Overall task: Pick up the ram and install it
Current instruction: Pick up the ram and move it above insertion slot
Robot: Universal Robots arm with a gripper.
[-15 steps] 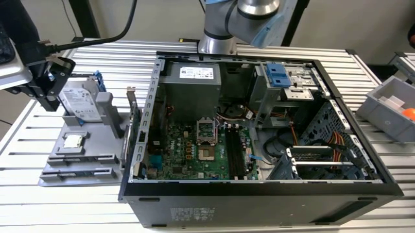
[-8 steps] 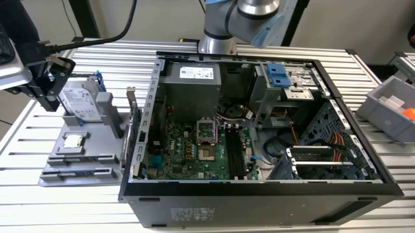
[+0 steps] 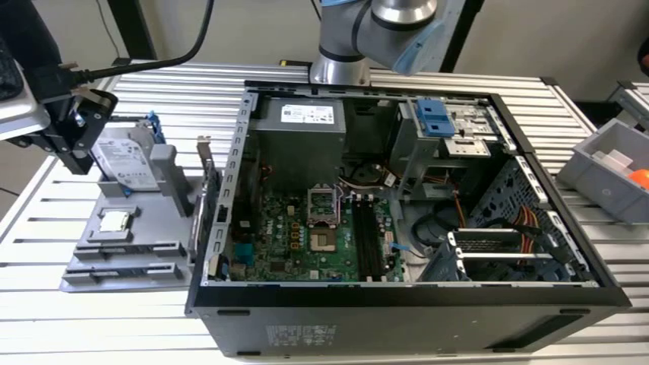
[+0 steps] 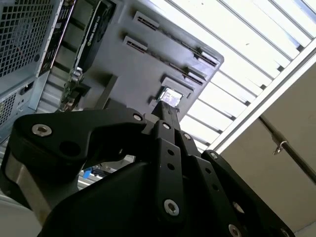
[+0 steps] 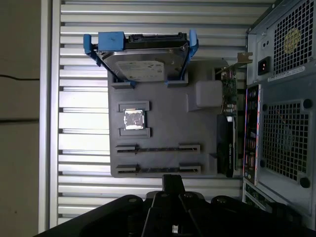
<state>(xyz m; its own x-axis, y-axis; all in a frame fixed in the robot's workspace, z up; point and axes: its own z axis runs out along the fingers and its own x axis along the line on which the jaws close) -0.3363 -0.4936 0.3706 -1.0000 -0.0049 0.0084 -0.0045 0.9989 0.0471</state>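
Exterior view high above the open computer case [image 3: 406, 304]; both wrist views close over the gray tray [image 5: 163, 123] [image 4: 133, 69] beside it.

One hard drive [image 5: 143, 64], one processor chip [image 5: 134, 119]

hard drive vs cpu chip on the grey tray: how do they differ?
Size: the silver hard drive in its blue bracket is far bigger than the small square silver processor chip. Shape: drive oblong, chip square. Pose: drive stands tilted on edge; chip lies flat in a recess. Both are silvery, on the grey plastic tray.
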